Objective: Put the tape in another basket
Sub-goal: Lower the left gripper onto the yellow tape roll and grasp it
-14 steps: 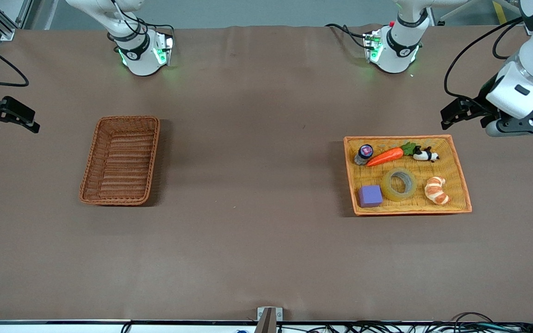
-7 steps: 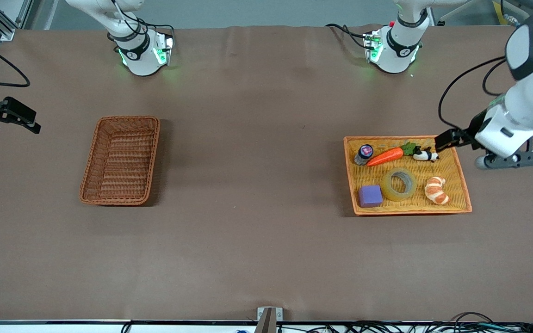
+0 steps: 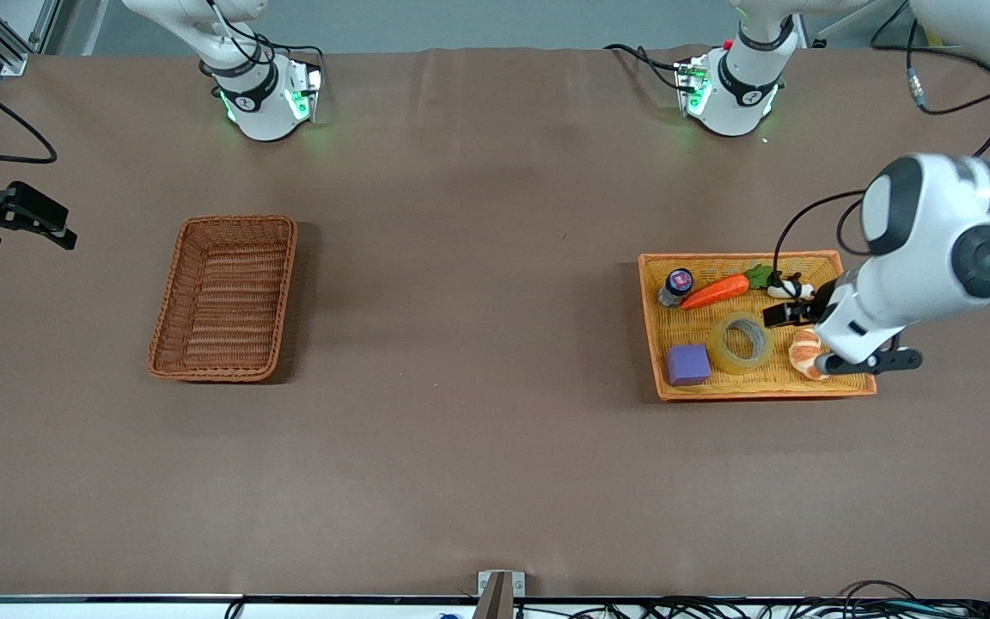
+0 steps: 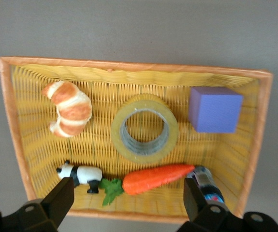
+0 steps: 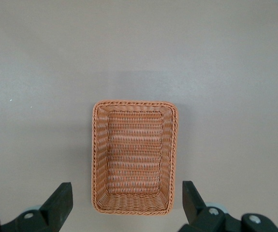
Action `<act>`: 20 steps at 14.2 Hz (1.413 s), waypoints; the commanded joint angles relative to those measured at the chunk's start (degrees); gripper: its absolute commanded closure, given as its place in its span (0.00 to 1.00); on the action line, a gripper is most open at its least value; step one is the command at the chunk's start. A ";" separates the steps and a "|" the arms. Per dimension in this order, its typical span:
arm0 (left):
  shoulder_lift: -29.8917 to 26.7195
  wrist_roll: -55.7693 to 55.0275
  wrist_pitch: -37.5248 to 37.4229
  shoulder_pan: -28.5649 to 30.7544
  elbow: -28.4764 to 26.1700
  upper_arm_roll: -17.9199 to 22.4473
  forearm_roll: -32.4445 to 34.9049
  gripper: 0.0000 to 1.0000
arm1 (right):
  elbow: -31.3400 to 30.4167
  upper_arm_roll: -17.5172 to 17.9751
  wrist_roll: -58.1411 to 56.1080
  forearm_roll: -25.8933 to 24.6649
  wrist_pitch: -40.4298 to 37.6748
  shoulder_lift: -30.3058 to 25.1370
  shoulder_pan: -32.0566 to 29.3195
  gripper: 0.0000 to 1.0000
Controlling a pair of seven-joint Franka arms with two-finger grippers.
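Tape (image 3: 742, 342): the thick translucent yellowish ring is seen lying flat in the orange-yellow tray basket (image 3: 858, 346), between the purple cube (image 3: 688, 364) and the croissant (image 3: 802, 352). In the left wrist view the tape (image 4: 145, 128) shows its grey inner core, and nothing is touching it.

Orange-yellow tray basket: it is placed toward the left arm's end of the table (image 3: 478, 430). A small bottle (image 3: 676, 286), a toy carrot (image 3: 718, 291) and a toy panda (image 3: 787, 289) are lined up along the part of it farther from the front camera; cube, tape and croissant are set in the nearer row.

Reddish-brown basket (image 3: 224, 297): the narrower wicker basket is found toward the right arm's end of the table, well apart from the tray basket. In the right wrist view the reddish-brown basket (image 5: 134, 157) is seen from above with only its woven floor showing.

Left gripper (image 3: 791, 311): it is held over the tray basket, above the croissant and panda and just beside the tape. In the left wrist view the left gripper (image 4: 127, 198) is spread wide — its two dark fingers (image 4: 59, 198) stand far apart with nothing gripped between them.

Right gripper (image 3: 18, 222): the right arm is kept waiting at the edge of the table at its own end, beside the reddish-brown basket. In the right wrist view the right gripper (image 5: 126, 198) is also spread wide — nothing is held.
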 commanded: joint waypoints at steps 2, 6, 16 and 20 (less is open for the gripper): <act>6.36 0.80 5.26 -0.12 -0.29 -0.08 1.41 0.00 | -0.39 -0.17 0.79 0.06 0.61 0.06 0.47 0.00; 9.00 0.80 12.03 0.15 -4.33 0.01 1.50 0.00 | -0.48 -0.17 0.52 0.15 0.35 0.05 0.20 0.00; 13.22 -2.79 15.47 1.03 -6.88 -0.07 5.80 0.72 | -0.56 -0.17 0.52 0.15 0.52 0.14 0.29 0.00; 13.32 -2.98 15.47 1.12 -6.88 -0.07 5.81 1.00 | -0.65 -0.17 0.52 0.06 0.35 0.14 0.12 0.00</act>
